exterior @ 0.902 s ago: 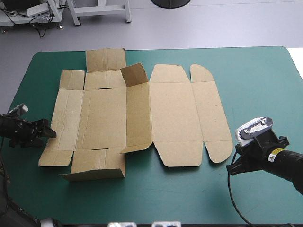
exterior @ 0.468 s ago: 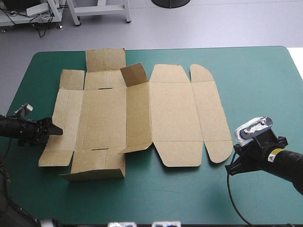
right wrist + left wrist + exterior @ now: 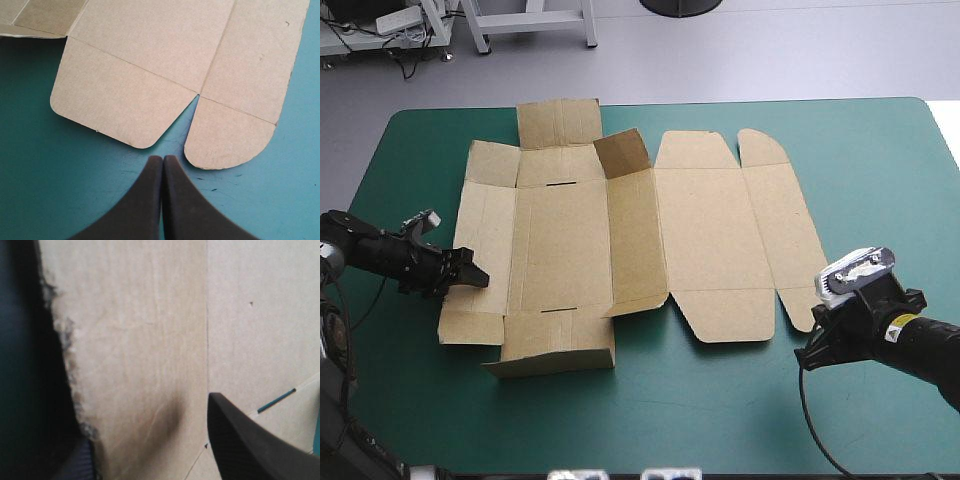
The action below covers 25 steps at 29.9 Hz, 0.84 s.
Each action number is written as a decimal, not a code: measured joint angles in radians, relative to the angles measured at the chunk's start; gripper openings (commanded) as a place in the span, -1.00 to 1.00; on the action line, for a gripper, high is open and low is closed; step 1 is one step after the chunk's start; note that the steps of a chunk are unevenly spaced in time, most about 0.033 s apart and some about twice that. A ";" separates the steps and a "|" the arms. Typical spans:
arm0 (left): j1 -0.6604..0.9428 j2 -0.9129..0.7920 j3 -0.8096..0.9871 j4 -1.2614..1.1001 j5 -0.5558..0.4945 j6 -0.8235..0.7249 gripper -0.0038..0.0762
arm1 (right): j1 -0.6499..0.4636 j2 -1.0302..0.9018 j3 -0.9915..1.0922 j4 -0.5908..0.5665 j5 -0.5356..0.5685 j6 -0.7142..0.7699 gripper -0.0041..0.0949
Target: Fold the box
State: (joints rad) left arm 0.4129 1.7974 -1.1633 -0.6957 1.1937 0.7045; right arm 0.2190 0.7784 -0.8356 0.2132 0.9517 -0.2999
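One risk for you: your left fingers (image 3: 250,440), spread around the left edge of the box (image 3: 570,240) lying mostly flat on the surface (image 3: 880,160), may shove it sideways, since your right fingers (image 3: 152,200), pressed together, hold nothing.

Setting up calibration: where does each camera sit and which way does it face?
High view: above and behind the robot, facing down on the table and box; both arms enter, left gripper at the box's left edge.
Left wrist view: above that wrist, close on the box's left edge, past its open fingers.
Right wrist view: above the right gripper, shut, facing two rounded flaps.
Shared: high and right wrist views show those flaps.
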 measured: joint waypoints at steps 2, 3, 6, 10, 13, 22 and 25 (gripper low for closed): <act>-0.002 0.001 0.001 -0.020 0.000 -0.001 0.04 | 0.000 0.000 0.000 0.000 0.000 0.000 -0.95; -0.004 0.001 0.002 -0.030 0.000 -0.003 0.03 | 0.000 0.000 0.000 0.000 0.000 0.000 -0.95; -0.012 0.002 0.002 -0.048 -0.001 -0.003 0.00 | 0.000 0.000 0.000 0.000 0.000 0.000 -0.95; -0.028 0.002 0.002 -0.055 -0.002 -0.003 0.00 | 0.000 0.000 0.000 0.003 0.000 0.000 -0.95; -0.043 0.002 0.002 -0.060 -0.003 -0.003 0.00 | 0.000 0.000 0.000 0.011 0.000 0.000 -0.95; -0.078 0.003 0.002 -0.090 -0.003 0.009 -0.39 | 0.000 0.000 0.000 0.015 0.000 0.000 -0.95; -0.080 0.003 0.002 -0.090 -0.003 0.010 -0.94 | 0.000 0.000 0.000 0.015 0.000 0.000 -0.95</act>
State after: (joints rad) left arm 0.3326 1.8003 -1.1613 -0.7855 1.1908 0.7142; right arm 0.2190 0.7784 -0.8356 0.2285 0.9513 -0.2999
